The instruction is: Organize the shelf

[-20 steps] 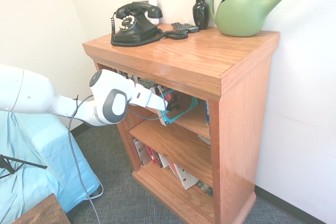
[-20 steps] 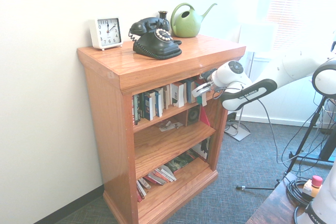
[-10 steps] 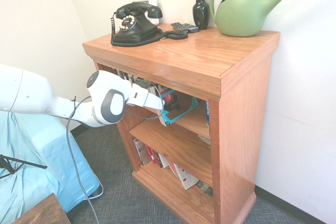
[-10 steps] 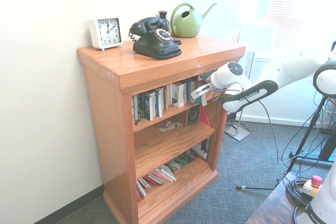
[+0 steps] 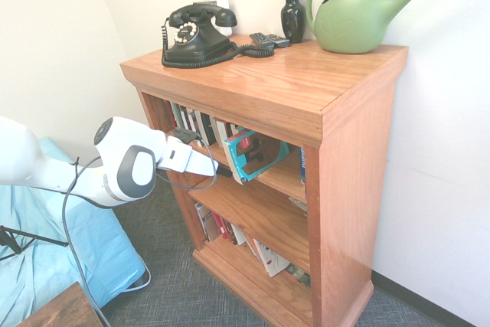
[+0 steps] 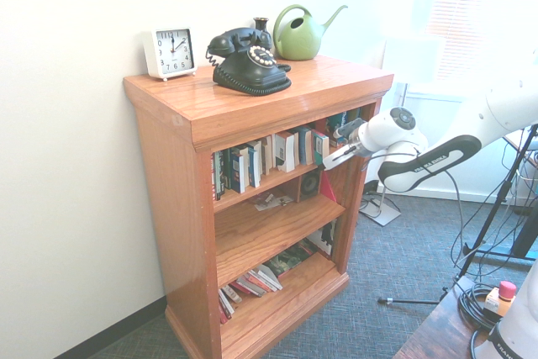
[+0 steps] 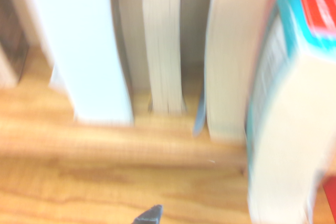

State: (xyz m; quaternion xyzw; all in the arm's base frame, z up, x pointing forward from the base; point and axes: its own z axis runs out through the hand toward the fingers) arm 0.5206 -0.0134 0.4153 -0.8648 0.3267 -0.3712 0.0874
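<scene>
First exterior view: against a pale wall stands the wooden bookcase [image 5: 352,189], left of the watering can's spout. The gripper [image 5: 223,169] is at its open front; whether spread or pressed together cannot be told. The turquoise paperback [image 5: 243,165] overhangs the upper tier's front edge; a snag could topple it.

Second exterior view: the alarm clock [image 6: 170,53] bears readable numerals; book titles are illegible.

Wrist view: blur hides any lettering.

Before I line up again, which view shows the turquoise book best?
The first exterior view: the turquoise book's cover shows there, leaning on the upper shelf. The wrist view gives blurred page edges; the second exterior view, just a small sliver.
</scene>
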